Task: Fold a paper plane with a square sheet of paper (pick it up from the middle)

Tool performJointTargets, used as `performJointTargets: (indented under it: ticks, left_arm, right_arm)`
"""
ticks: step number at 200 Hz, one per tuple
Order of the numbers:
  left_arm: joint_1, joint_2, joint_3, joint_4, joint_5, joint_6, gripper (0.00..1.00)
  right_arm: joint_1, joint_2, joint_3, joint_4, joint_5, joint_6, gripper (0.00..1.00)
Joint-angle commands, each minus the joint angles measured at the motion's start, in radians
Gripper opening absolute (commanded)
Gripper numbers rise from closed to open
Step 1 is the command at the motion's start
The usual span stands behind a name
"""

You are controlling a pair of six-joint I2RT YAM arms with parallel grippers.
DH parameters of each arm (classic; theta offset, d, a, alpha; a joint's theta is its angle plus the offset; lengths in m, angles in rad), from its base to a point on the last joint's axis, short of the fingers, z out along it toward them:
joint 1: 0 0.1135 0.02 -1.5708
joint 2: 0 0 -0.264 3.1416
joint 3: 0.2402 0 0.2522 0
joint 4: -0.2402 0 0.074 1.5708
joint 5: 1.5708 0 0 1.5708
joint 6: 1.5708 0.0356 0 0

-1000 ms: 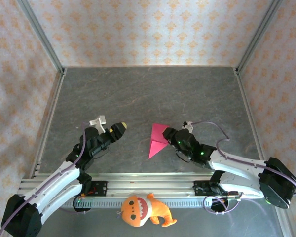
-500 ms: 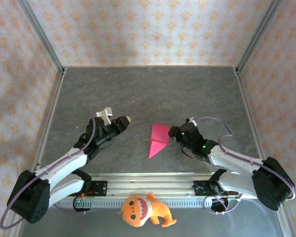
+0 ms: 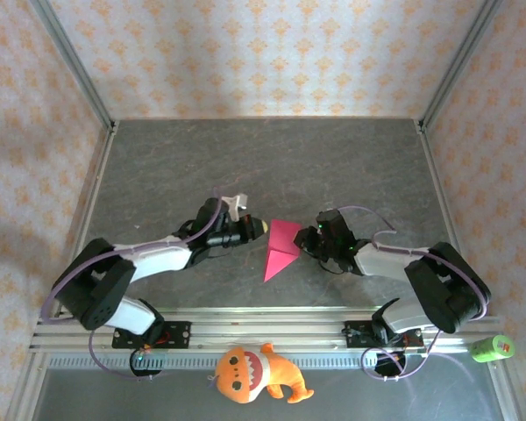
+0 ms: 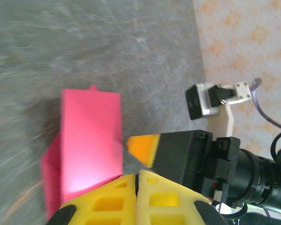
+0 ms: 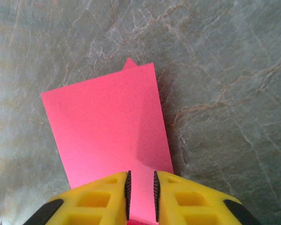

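Grey marbled table (image 3: 245,158), patterned walls. Paper sheet (image 5: 107,122), folded to pointed wedge, near edge at part-open right gripper (image 5: 140,185) fingers. Left gripper (image 4: 137,180) fingers pressed together, empty; sheet just beyond tips. Risk: shallow edge pinch slips; left tips shove sheet, crumpling fold.

A folded magenta-pink paper sheet (image 3: 280,248) lies on the table (image 3: 272,167), between left end effector (image 3: 256,229) and right end effector (image 3: 309,241).

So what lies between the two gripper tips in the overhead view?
The folded magenta paper, between the left gripper and the right gripper; the top external view shows it.
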State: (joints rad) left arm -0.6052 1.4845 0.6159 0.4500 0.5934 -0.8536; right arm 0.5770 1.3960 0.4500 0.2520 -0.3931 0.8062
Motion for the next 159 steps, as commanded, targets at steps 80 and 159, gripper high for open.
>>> performJointTargets:
  ticks: [80, 159]
  left_arm:
    - [-0.032, 0.264, 0.137, -0.065, -0.002, 0.067, 0.01]
    - [-0.028, 0.337, 0.03, 0.105, 0.02, -0.001, 0.01]
  right_arm:
    - [-0.046, -0.066, -0.007, -0.055, -0.046, -0.023, 0.39]
    - [-0.046, -0.056, -0.042, -0.021, -0.111, -0.007, 0.47]
